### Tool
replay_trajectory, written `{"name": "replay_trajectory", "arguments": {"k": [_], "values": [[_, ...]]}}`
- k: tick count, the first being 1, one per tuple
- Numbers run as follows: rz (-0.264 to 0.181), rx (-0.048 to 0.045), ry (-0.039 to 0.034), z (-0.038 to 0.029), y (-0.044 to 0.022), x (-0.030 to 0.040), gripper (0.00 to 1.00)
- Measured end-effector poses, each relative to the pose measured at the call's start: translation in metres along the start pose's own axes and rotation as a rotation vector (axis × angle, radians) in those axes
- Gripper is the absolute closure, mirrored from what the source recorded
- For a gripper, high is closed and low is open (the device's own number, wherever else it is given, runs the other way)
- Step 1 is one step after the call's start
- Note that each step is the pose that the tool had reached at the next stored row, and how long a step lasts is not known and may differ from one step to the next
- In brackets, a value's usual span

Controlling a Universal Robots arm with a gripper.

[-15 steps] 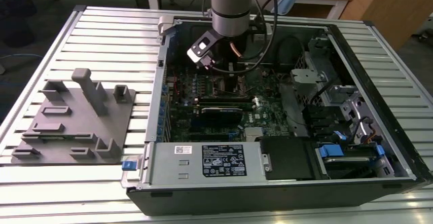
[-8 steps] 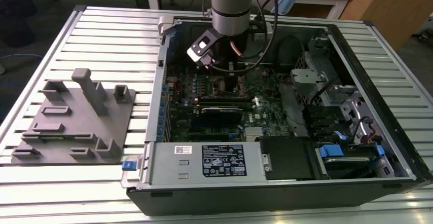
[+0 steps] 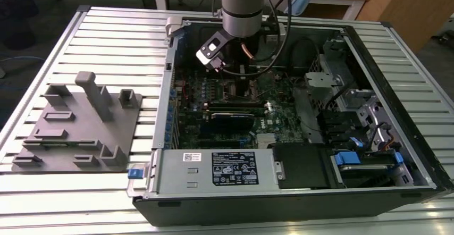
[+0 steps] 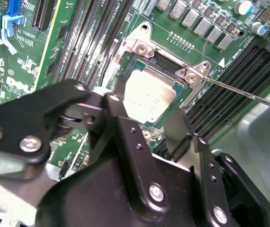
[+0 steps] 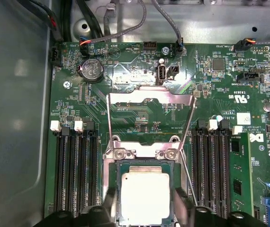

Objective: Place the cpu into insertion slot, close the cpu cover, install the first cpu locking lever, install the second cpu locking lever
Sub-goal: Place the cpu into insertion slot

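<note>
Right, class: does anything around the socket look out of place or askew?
Nothing looks damaged. The chip lies flat and square in its socket. The metal cover is swung open on its hinge, so the chip is uncovered.

Shows dull silver-grey on the cpu [image 5: 144,196], brighter silver on the cpu cover [image 5: 173,96], green with fine pale traces on the motherboard [image 5: 139,120], black on the memory slots [image 5: 76,175] and fingers [image 4: 125,130], ribbed pale grey on the counter [image 3: 106,33], and flat grey on the fixture block [image 3: 78,123].
</note>
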State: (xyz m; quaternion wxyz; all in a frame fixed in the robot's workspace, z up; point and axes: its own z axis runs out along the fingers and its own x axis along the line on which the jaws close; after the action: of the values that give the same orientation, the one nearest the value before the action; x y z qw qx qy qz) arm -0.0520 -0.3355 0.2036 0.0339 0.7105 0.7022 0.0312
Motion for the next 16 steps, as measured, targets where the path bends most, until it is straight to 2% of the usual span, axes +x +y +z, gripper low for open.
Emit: {"name": "replay_trajectory", "arguments": {"k": [1,3,4,6,7,9,12,13,16], "values": [[0.0,0.0,0.0,0.0,0.0,0.0,0.41],[0.0,0.0,0.0001,0.0,0.0,0.0,0.53],[0.0,0.0,0.0,-0.0001,0.0,0.0,0.53],[0.0,0.0001,0.0,-0.0001,0.0,0.0,0.65],[0.0,0.0,0.0,-0.0001,0.0,0.0,0.65],[0.0,0.0,0.0,-0.0001,0.0,0.0,0.76],[0.0,0.0,0.0,-0.0002,0.0,0.0,0.82],[0.0,0.0,0.0,-0.0002,0.0,0.0,0.9],[0.0,0.0,0.0,-0.0003,0.0,0.0,0.9]]}}
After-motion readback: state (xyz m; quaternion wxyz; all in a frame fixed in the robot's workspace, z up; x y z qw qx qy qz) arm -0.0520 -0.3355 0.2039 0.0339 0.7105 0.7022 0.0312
